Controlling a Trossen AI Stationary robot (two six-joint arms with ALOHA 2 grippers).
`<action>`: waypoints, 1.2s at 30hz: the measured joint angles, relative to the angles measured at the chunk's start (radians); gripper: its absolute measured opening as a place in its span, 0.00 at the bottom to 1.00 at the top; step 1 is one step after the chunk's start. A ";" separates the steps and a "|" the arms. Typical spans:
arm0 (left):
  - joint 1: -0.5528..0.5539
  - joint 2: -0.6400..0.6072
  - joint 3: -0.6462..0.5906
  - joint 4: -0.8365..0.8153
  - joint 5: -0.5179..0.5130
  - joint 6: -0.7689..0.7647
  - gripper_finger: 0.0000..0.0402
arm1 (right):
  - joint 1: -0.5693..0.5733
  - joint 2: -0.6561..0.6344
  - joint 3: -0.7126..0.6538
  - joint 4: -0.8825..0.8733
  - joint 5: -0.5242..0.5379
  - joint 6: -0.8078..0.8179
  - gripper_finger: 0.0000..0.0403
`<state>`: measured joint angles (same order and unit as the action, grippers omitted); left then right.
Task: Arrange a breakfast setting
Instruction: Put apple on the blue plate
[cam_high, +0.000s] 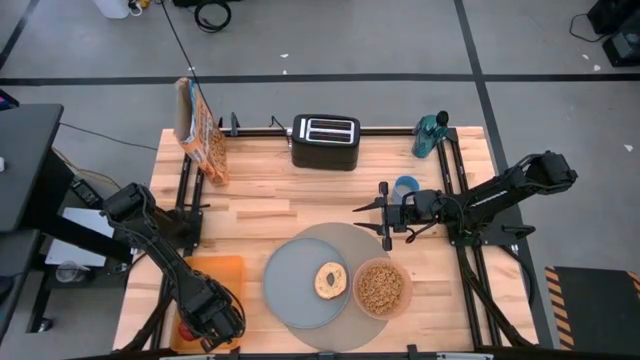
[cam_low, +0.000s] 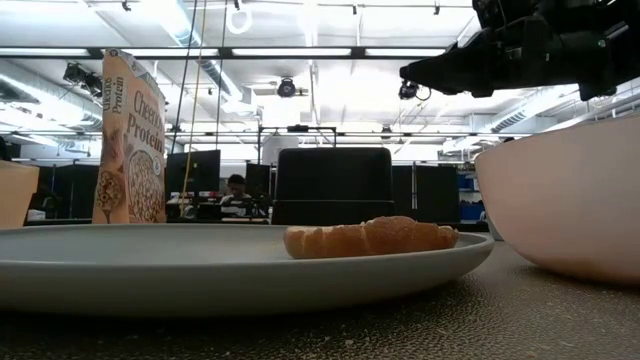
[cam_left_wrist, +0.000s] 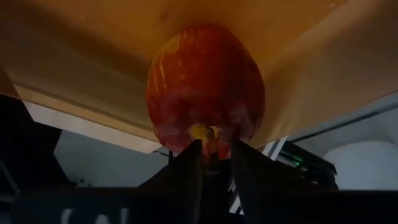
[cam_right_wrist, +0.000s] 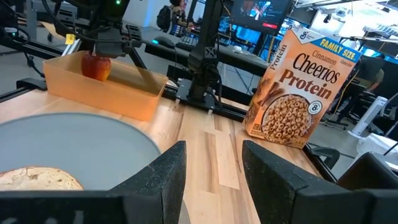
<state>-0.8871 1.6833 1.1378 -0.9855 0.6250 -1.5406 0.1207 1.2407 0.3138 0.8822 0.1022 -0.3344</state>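
A red apple (cam_left_wrist: 205, 81) sits in the flat orange tray (cam_high: 220, 272) at the table's near left; it also shows in the right wrist view (cam_right_wrist: 96, 65). My left gripper (cam_left_wrist: 216, 149) stands over it, closed on its stem end. A bagel (cam_high: 330, 280) lies on the smaller grey plate (cam_high: 295, 290), which lies on the large round grey mat (cam_high: 335, 238). The pink bowl (cam_high: 381, 288), filled with cereal, stands on the mat's right part. My right gripper (cam_high: 375, 215) is open and empty above the mat's far edge. The spoon is not in view. My left gripper has its two fingertips (cam_left_wrist: 194, 163) at the apple's stem hollow (cam_left_wrist: 208, 132), close together on either side of it. The fingers come from above, pointing down. The stem itself shows between the fingertips. I cannot tell whether the apple rests on the tray or hangs clear.
A black toaster (cam_high: 325, 142) stands at the far middle, a cereal box (cam_high: 200, 130) at the far left, a green bottle (cam_high: 430, 135) at the far right, and a blue cup (cam_high: 405, 187) behind my right gripper. Bare wood lies between toaster and mat.
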 joint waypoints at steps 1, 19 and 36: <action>0.000 0.000 0.000 -0.001 0.000 0.000 0.20 | 0.000 0.000 0.000 0.000 0.000 0.000 0.41; 0.014 0.000 0.000 -0.020 0.058 0.013 0.05 | 0.000 0.000 0.000 0.000 0.000 0.000 0.41; 0.165 -0.002 0.204 -0.416 0.010 0.249 0.04 | 0.000 0.000 0.000 0.000 0.000 -0.001 0.41</action>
<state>-0.7221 1.6817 1.3417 -1.4012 0.6348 -1.2913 0.1207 1.2408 0.3138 0.8822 0.1020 -0.3351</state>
